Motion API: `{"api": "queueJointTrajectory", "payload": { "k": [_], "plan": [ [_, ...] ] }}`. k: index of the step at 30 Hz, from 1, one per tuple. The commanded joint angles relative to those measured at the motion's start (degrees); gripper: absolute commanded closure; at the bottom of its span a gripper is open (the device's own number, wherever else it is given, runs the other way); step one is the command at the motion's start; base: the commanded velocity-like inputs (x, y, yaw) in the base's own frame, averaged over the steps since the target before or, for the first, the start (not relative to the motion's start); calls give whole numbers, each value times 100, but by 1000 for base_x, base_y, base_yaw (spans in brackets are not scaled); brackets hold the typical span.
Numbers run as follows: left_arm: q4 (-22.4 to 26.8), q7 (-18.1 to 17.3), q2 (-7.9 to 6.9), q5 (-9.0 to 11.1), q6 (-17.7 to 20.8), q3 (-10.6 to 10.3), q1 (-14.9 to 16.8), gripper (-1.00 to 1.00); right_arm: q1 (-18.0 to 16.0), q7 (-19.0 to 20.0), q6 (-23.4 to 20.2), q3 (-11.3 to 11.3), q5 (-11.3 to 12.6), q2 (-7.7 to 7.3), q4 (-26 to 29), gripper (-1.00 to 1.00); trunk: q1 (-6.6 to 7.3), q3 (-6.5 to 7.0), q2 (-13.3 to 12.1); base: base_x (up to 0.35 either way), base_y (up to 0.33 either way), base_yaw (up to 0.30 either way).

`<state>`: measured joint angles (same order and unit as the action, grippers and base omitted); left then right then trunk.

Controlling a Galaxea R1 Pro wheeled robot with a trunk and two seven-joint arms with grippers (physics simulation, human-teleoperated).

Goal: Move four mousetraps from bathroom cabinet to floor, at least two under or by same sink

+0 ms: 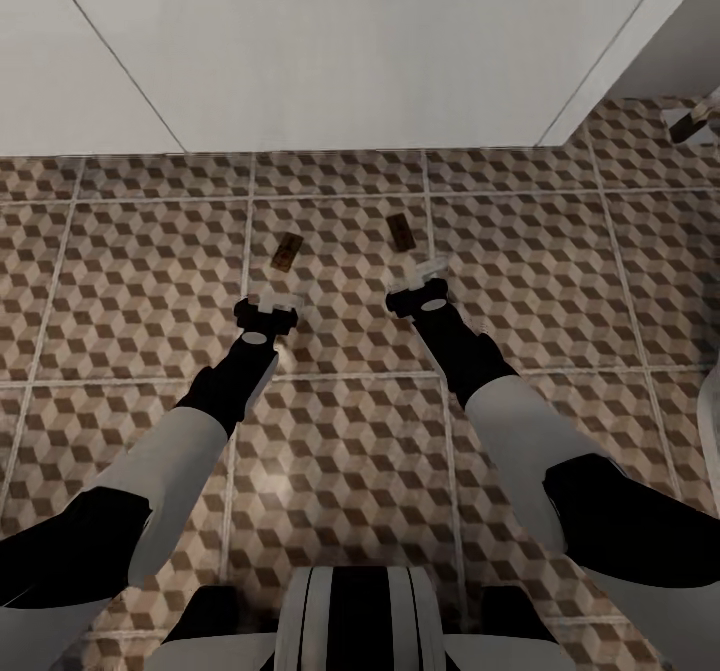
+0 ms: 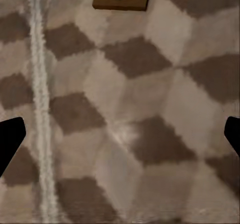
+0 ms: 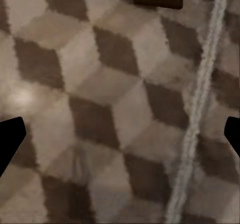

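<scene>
Two traps flat on our floor (image 1: 560, 281), left trap (image 1: 287, 251) and right trap (image 1: 400, 230), near the white wall (image 1: 350, 41) | bare tiles all round | left hand (image 1: 270, 303) spread, empty | right hand (image 1: 420, 273) spread, empty

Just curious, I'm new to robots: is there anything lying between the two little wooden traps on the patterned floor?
No. In the head view, only bare cube-patterned floor tile lies between the left mousetrap and the right mousetrap.
</scene>
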<state>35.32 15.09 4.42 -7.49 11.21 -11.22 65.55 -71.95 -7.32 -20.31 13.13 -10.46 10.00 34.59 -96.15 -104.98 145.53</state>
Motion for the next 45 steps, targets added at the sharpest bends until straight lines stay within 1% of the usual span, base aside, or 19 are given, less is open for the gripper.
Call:
{"api": "queueJointTrajectory", "payload": {
  "k": [1,25,31,37,45],
  "plan": [
    [8,27,-2,-59,49,-20,1,-100,-2,-15,-44,14,-44,0,6,-100,4,-2,1,-333,0,0],
    [-52,26,-2,-43,49,-20,1,-100,-2,-15,-43,14,-44,0,4,-100,4,-2,1,-326,0,0],
    [-17,10,-2,-36,53,-20,1,-100,0,-14,-44,14,-51,0,8,-100,4,-2,1,-87,0,0],
    [191,25,4,-24,81,-20,1,-100,-2,-9,-40,14,-52,0,5,-100,4,-2,1,-12,0,0],
    [256,43,6,-24,94,-20,1,-100,-1,-11,-35,14,-53,0,4,-100,4,-2,1,-1,0,0]
  ]
}}
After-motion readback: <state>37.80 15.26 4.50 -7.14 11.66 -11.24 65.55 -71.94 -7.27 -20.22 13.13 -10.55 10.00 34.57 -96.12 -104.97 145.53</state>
